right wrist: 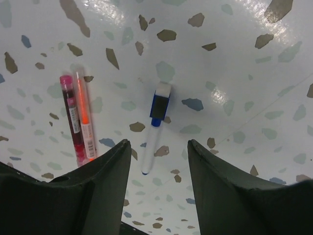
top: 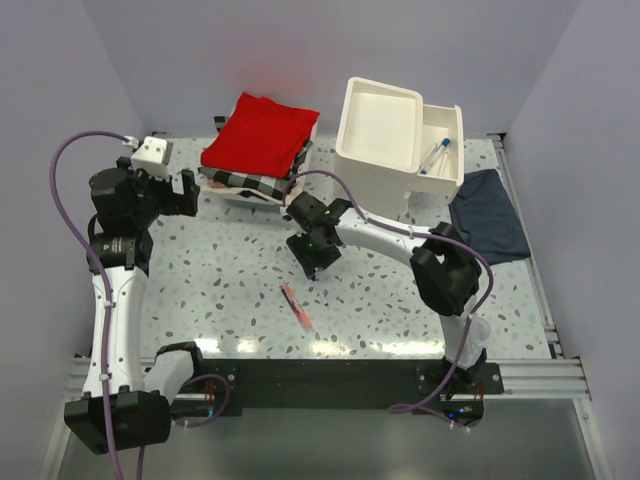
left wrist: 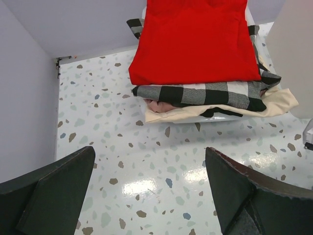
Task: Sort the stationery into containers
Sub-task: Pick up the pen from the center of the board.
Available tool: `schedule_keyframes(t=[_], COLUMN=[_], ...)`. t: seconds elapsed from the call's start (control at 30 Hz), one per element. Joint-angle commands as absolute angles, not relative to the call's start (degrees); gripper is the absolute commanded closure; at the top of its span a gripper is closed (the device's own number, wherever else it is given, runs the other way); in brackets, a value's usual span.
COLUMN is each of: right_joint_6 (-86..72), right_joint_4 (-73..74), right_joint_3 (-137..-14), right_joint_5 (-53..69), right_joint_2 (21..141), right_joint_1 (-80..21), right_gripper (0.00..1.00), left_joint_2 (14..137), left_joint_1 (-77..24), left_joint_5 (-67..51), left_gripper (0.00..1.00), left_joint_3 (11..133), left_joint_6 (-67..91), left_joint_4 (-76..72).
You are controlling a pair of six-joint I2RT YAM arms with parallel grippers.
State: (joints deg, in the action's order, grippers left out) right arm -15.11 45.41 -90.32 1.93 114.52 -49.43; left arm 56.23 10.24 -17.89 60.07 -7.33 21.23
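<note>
- Fine print runs along the pink pen and the orange pen — too small to read.
- Only the right wrist view shows all of the blue-capped pen. From above it is partly hidden beneath the right gripper.
- Only the top view shows the drawer unit beyond the right gripper, with one drawer pulled out and stored pens inside.
- The blue-capped pen lies flat on the table, in line with the gap between the right gripper's parted, empty jaws — untouched. The pink and orange pens lie together off to one side of that gripper.
- The left gripper, well apart from the right gripper, has its jaws spread wide and empty, facing the stack of cloths.
</note>
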Motion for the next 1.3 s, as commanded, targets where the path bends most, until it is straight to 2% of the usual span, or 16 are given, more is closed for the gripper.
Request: schedule_keyframes(t=[0.0, 0.2, 0.5, 0.53, 0.6, 0.8, 0.87, 1.13, 1.27], right_joint_6=[-17.67, -17.75, -17.4, -17.23, -17.14, -15.91, -14.94, -7.84, -2.73], right_joint_4=[45.97, 45.44, 44.82, 44.82, 44.82, 44.47, 44.82, 44.21, 43.24], right_joint_3=[-93.51, -93.78, -97.64, -97.82, -97.91, -96.42, -96.68, -95.98, -95.36], right_joint_5=[0.79, 0.44, 0.18, 0.18, 0.18, -0.96, -2.63, -4.13, -9.11], right_joint_2=[117.15, 120.67, 126.47, 126.82, 127.35, 126.48, 123.16, 98.82, 89.05], right_joint_1=[-49.31, -49.48, -50.18, -50.36, -50.89, -51.68, -51.59, -51.07, -49.49], right_gripper=[0.46, 0.46, 0.52, 0.6, 0.66, 0.94, 1.0, 1.0, 1.0], left_joint_2=[55.19, 55.9, 56.25, 56.34, 56.43, 56.51, 56.69, 59.67, 63.1], left_joint_1=[10.9, 10.99, 10.9, 10.99, 10.9, 11.6, 11.6, 11.6, 11.6], left_joint_5=[-18.02, -17.14, -18.02, -18.19, -18.37, -18.98, -19.16, -21.44, -22.23], left_gripper=[0.0, 0.0, 0.0, 0.0, 0.0, 0.0, 0.0, 0.0, 0.0], left_joint_3=[59.68, 60.03, 59.24, 59.15, 59.15, 59.41, 60.03, 63.19, 65.73], left_joint_6=[-5.89, -6.15, -5.36, -5.19, -5.19, -4.57, -4.57, -3.95, -4.3], left_joint_4=[19.87, 19.34, 19.07, 19.07, 19.07, 18.98, 19.25, 17.75, 17.67])
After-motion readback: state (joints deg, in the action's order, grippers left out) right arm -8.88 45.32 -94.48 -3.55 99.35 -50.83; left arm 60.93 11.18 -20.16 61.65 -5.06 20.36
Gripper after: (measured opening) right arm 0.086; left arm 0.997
